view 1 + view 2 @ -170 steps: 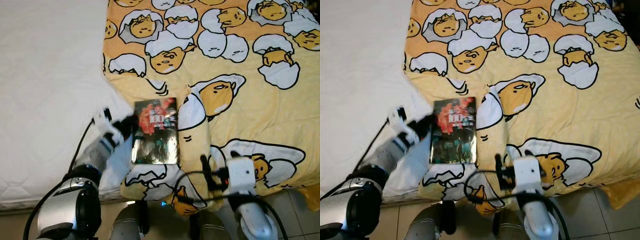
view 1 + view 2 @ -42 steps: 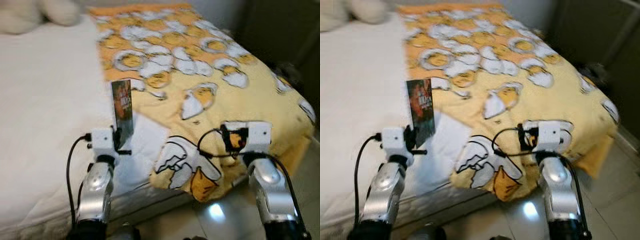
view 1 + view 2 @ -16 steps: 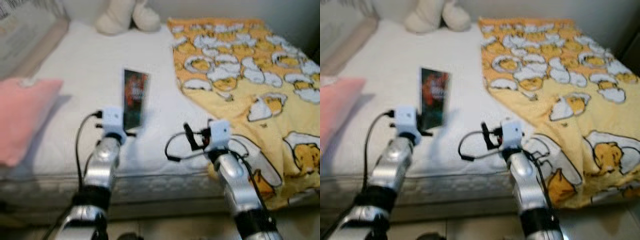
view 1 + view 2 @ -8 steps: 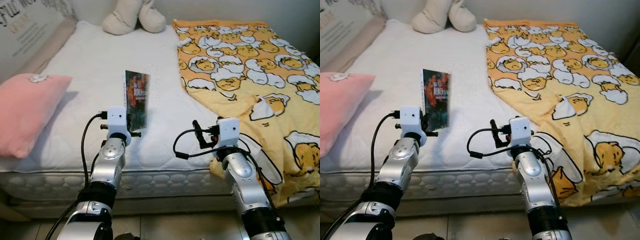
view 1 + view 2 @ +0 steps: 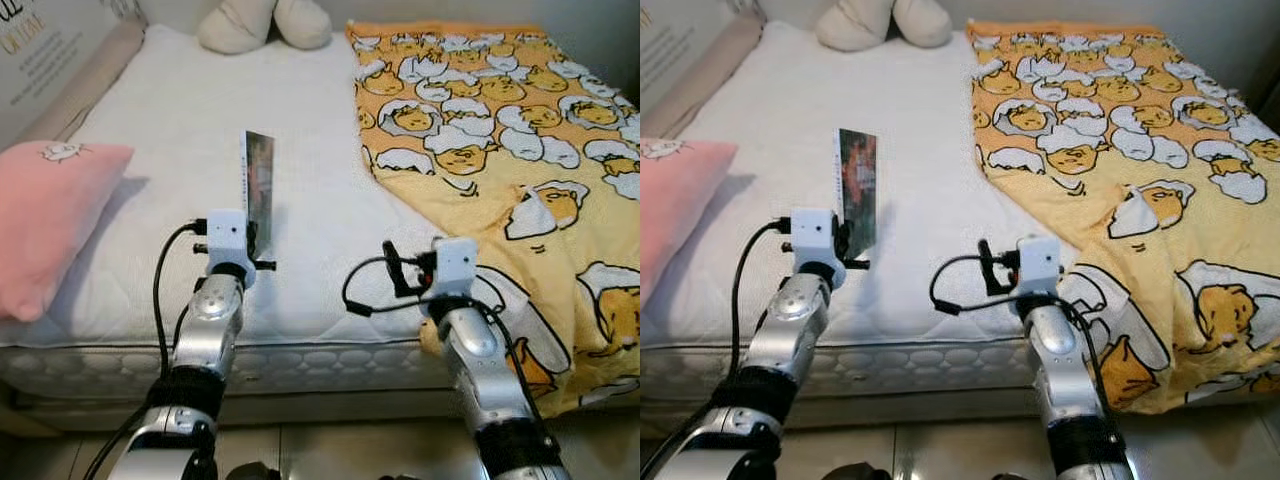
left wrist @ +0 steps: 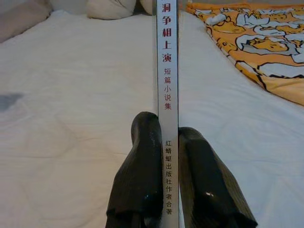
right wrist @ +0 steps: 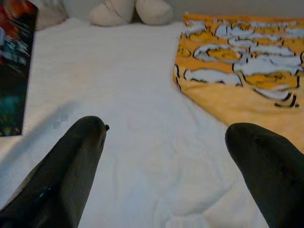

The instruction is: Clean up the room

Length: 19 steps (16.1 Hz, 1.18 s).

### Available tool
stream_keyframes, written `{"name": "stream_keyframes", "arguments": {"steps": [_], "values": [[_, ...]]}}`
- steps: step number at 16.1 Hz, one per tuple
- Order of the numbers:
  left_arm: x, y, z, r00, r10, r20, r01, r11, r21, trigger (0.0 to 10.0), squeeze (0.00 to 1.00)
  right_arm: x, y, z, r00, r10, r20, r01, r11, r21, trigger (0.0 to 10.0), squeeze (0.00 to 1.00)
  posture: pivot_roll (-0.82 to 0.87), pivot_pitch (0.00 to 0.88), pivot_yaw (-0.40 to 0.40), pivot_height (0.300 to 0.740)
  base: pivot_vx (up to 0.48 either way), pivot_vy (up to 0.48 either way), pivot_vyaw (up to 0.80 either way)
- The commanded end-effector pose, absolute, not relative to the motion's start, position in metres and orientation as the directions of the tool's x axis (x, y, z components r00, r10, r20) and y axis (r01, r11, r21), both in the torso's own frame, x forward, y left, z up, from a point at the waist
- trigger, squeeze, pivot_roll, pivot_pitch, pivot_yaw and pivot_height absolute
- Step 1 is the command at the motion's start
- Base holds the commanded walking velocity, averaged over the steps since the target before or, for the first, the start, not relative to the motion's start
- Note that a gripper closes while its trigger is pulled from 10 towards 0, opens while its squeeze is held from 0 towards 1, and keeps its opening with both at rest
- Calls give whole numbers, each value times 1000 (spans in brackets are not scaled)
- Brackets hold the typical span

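Your left tool [image 5: 252, 243] is clamped on the lower end of a book [image 5: 259, 190], which stands upright above the near part of the bed [image 5: 180, 130]. In the left wrist view you see both black fingers [image 6: 142, 180] pressed against the two covers, with the white spine [image 6: 167, 95] and its printed column of characters running straight up between them. From the head views the book is turned nearly edge-on, so you get only a thin slice of its dark, colourful cover. It is lifted clear of the white mattress, not resting on it.

Your right tool [image 5: 986, 268] hovers over the near edge of the bed, nearer the blanket than the book is and apart from both. Its fingers [image 7: 71, 161] are spread wide with nothing between them, and past them you look across the bare white sheet. The book's cover [image 7: 14, 66] shows in that wrist view too, off to the side.

On the far side of the right tool from the book, a yellow blanket [image 5: 500, 130] printed with egg characters covers that half of the bed and hangs over the near edge. On the book's other side, a pink pillow [image 5: 50, 220] lies on the sheet near the bed's side. A cream plush toy [image 5: 262, 22] sits at the head of the bed, well beyond the book.
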<state>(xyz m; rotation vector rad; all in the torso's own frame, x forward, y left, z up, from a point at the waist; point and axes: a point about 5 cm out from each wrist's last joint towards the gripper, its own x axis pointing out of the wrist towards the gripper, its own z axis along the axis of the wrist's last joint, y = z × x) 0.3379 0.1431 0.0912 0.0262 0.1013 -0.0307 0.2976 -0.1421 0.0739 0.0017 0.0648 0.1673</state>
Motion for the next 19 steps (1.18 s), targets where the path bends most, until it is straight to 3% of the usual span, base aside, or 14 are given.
{"name": "stream_keyframes", "arguments": {"steps": [1, 7, 11, 15, 19], "values": [[337, 148, 98, 998, -16, -59, 18, 999, 33, 10000, 0, 297, -139, 75, 982, 179, -60, -177, 984, 24, 10000, 224, 52, 0, -3, 740, 0, 480, 550], [340, 140, 99, 997, -31, -68, 33, 999, 30, 10000, 0, 305, -145, 82, 984, 174, -43, -174, 985, -9, 10000, 384, 31, 0, 3, 740, 0, 80, 596], [345, 137, 103, 996, -57, -66, 60, 997, 40, 10000, 0, 304, -148, 82, 986, 161, -36, -162, 987, -20, 10000, 424, 8, 0, 31, 740, 0, 0, 572], [347, 123, 112, 986, -168, -13, 169, 984, 51, 10000, 0, 303, -154, 84, 994, 105, -22, -105, 994, -28, 10000, 302, -4, 0, 33, 740, 0, 0, 288], [347, 123, 118, 979, -201, 29, 200, 978, 55, 10000, 0, 302, -151, 82, 994, 111, -23, -112, 992, -53, 10000, 294, 18, 0, 17, 740, 395, 0, 0]]}}
